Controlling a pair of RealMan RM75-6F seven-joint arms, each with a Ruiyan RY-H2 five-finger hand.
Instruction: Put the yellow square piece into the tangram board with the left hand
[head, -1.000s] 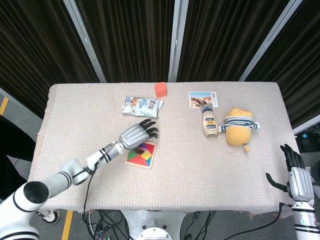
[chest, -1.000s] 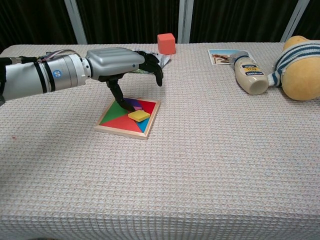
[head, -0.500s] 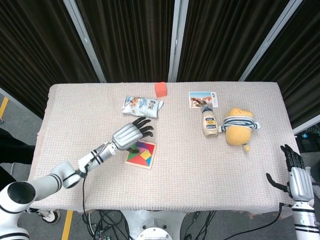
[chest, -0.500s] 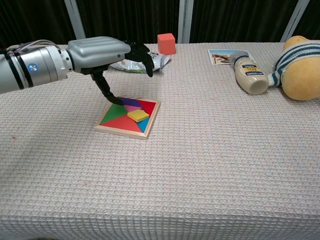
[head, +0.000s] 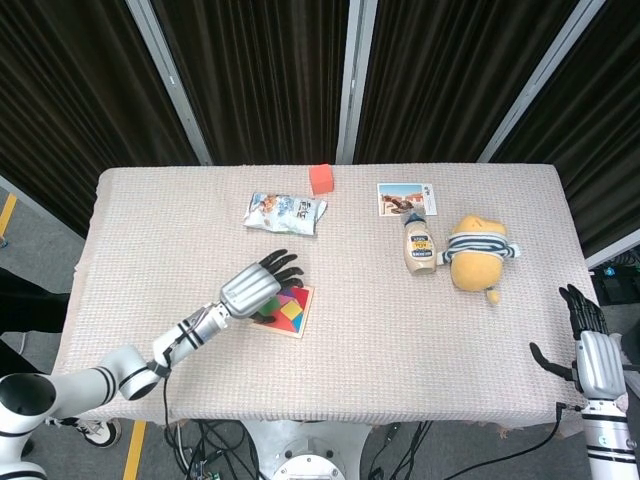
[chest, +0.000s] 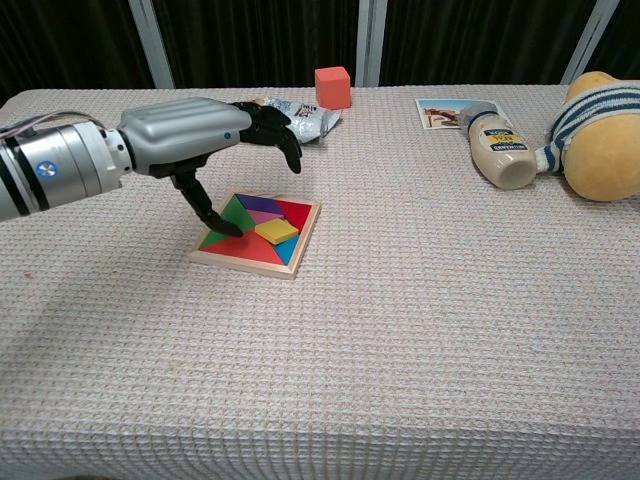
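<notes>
1. Since the earlier frame, the left hand (chest: 190, 140) has drawn back toward the robot, away from the far edge of the tangram board (chest: 258, 235), and now hovers over the board's left part.
2. Its fingers (chest: 270, 128) are spread and hold nothing; the thumb points down toward the green piece (chest: 228, 215). I think the hand is still nudging the yellow piece into place.
3. The yellow square piece (chest: 277, 231) lies inside the board, near its middle, slightly raised, so perhaps not fully seated.
4. It is square, so it has no long axis; its corners point roughly to the board's edges.
5. The right hand (head: 590, 345), far right of the board, is open at the edge of the surface (chest: 420, 330).
</notes>
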